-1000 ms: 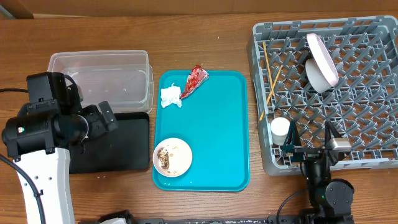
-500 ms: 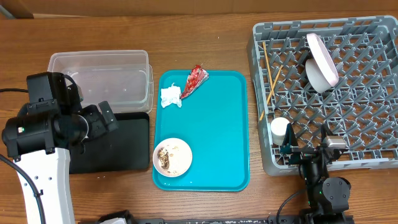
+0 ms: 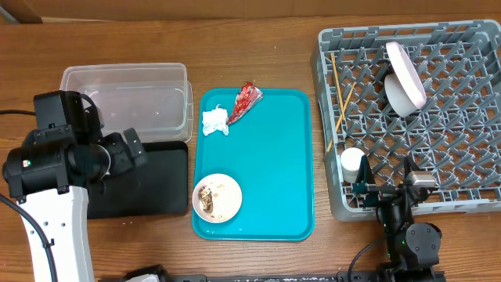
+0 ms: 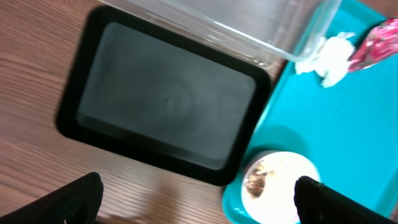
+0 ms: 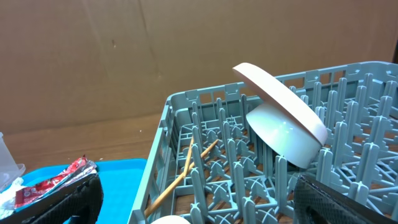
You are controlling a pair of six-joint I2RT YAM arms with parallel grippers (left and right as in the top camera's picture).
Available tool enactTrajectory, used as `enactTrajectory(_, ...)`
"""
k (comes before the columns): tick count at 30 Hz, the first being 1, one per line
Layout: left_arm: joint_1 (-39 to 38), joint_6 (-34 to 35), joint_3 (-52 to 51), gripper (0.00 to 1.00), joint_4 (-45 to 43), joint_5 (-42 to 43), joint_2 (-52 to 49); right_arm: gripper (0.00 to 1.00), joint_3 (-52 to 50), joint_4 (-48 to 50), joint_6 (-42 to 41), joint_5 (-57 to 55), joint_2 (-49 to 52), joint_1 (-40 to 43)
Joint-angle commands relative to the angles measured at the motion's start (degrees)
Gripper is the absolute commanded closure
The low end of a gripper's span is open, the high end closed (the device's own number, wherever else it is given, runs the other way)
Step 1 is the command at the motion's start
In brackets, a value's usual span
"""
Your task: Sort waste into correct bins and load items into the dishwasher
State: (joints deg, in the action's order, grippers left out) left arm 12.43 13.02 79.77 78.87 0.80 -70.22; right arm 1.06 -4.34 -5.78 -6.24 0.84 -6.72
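Two arms to cover, so starting with the left gripper [image 4: 199,202]: fingers [image 4: 78,199] splayed about as wide as possible, clutching nothing, touching nothing, hanging above the shallow black tray [image 4: 168,99]. Just behind that tray, the clear plastic tub [image 3: 125,98], edges close together.

Over to the right gripper [image 5: 199,205]: also released and spread wide, nothing pinched in between, parked at the near wall of the grey dish rack [image 3: 470,157]. No telling about contact with that wall (too cramped from overhead).

Inside the rack:
- small white cup [image 3: 352,163] upright in the near-left corner, just beside the right gripper
- two wooden chopsticks [image 3: 337,98] lying along the left side
- white bowl [image 5: 283,140] tipped on its edge among the pegs toward the back

Waste all over on the turquoise tray [image 3: 274,157], between the bins and the rack:
- red wrapper [image 3: 245,100] and crumpled tissue [image 3: 214,121] side by side at the far-left corner
- round white plate [image 3: 228,202] at the near-left corner, carrying whitish grains and brown bits [image 3: 207,197]
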Motion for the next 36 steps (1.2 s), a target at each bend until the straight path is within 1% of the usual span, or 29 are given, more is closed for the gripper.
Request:
enactTrajectory(1, 0.3, -5.0, 0.7, 0.0, 0.0, -6.9, -0.2, 0.0, -0.6, 0.2, -0.2, -0.1, -0.5, 0.4)
enactTrajectory(9, 0.3, -5.1, 0.7, 0.0, 0.0, -7.2, -0.2, 0.0, -0.6, 0.2, -0.2, -0.1, -0.5, 0.4)
enactTrajectory(10, 0.3, -4.0, 0.7, 0.0, 0.0, -6.1, -0.2, 0.0, -0.6, 0.2, -0.2, -0.1, -0.5, 0.4)
enactTrajectory(13, 0.3, 2.1, 0.7, 0.0, 1.1, 3.9, -0.2, 0.0, -0.6, 0.2, -0.2, -0.1, -0.5, 0.4)
enactTrajectory(16, 0.3, 4.4, 0.7, 0.0, 1.0, 14.7, -0.2, 0.0, -0.6, 0.2, -0.2, -0.1, -0.5, 0.4)
enactTrajectory(18, -0.5, 2.6, 0.6, 0.0, -0.2, 23.1, -0.3, 0.0, -0.6, 0.2, -0.2, -0.1, -0.5, 0.4)
enactTrajectory(19, -1.4, 1.2, 0.6, 0.0, -0.7, 25.8, -0.3, 0.0, -0.6, 0.2, -0.2, -0.1, -0.5, 0.4)
enactTrajectory(20, -2.9, 0.9, 0.6, 0.0, -1.1, 26.4, -0.3, 0.0, -0.6, 0.2, -0.2, -0.1, -0.5, 0.4)
enactTrajectory(21, -4.8, 0.9, 0.6, 0.0, -1.5, 25.4, -0.4, 0.0, -0.6, 0.2, -0.2, -0.1, -0.5, 0.4)
enactTrajectory(24, -13.2, 2.0, 0.6, 0.0, -3.0, 17.9, -0.9, 0.0, -0.6, 0.2, -0.2, -0.1, -0.5, 0.4)
enactTrajectory(27, -24.0, 5.8, 0.6, 0.06, -5.2, 7.5, -2.4, 0.0, -0.6, 0.2, -0.2, -0.1, -0.5, 0.4)
enactTrajectory(28, -27.1, 7.0, 0.6, 0.05, -6.2, 4.6, -3.1, 0.0, -0.6, 0.2, -0.2, -0.1, -0.5, 0.4)
enactTrajectory(29, -30.0, 7.2, 0.6, 0.01, -7.3, 2.7, -3.7, 0.0, -0.6, 0.2, -0.2, -0.1, -0.5, 0.4)
enactTrajectory(31, -34.7, 7.1, 0.6, 0.0, -10.8, 0.5, -5.1, 0.0, -0.6, 0.2, -0.2, -0.1, -0.5, 0.4)
enactTrajectory(32, -36.1, 7.2, 0.6, 0.02, -13.0, -0.1, -5.8, 0.0, -0.6, 0.2, -0.2, -0.1, -0.5, 0.4)
enactTrajectory(33, -37.2, 7.5, 0.6, 0.04, -15.5, -0.2, -6.7, 0.0, -0.6, 0.2, -0.2, -0.1, -0.5, 0.4)
enactTrajectory(36, -39.5, 8.3, 0.6, 0.04, -22.5, 0.3, -11.3, 0.0, -0.6, 0.2, -0.2, -0.1, -0.5, 0.4)
